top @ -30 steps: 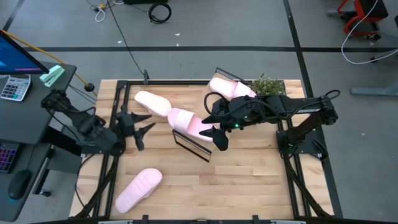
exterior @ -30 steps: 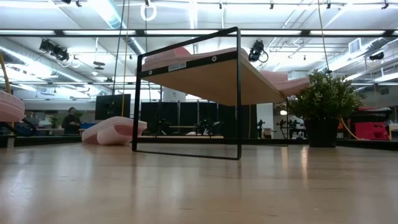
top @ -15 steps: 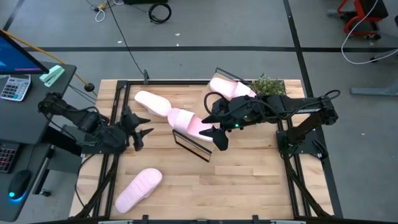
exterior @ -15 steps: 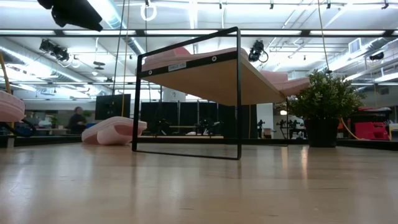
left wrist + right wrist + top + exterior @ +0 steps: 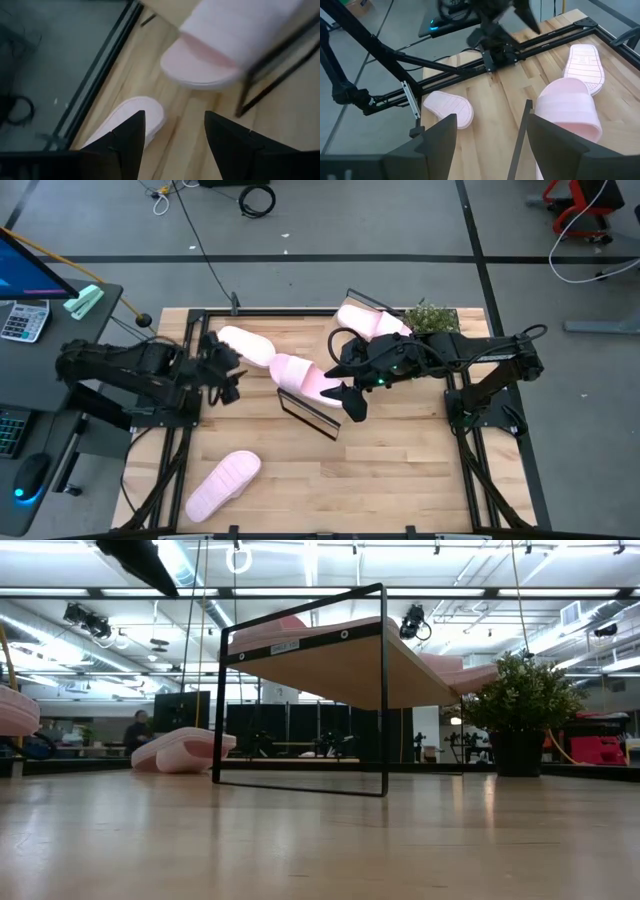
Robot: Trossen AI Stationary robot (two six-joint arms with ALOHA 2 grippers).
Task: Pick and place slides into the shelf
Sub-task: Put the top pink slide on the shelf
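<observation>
Slides lie in four places on the desk (image 5: 400, 470), and the closest slide (image 5: 243, 344) sits just ahead of my left jaws (image 5: 225, 370), which stand spread with nothing between them. If I close on its rounded rim rather than across the strap, I expect the soft foam to squash and squirt out, or the sandal to skid over the smooth wood. Next out is the shelf (image 5: 310, 412), whose board looks tilted on its thin wire frame in the low view. A second slide (image 5: 305, 377) rests on top of it. A nudge from my arm, or a load set down hard, could tip the light rack or send that sandal sliding off. My right jaws (image 5: 350, 395) hang spread and empty over the same shelf, so carrying a slide in from the left risks the two arms meeting there. Farther back, a third slide (image 5: 368, 320) lies just beside a potted plant (image 5: 432, 318), where a reach might snag the leaves. The fourth slide (image 5: 222, 485) lies well apart, by the front edge. As for writing, a small white label (image 5: 285, 647) on the board's edge is too small to read, and I see no brand on any slide.
</observation>
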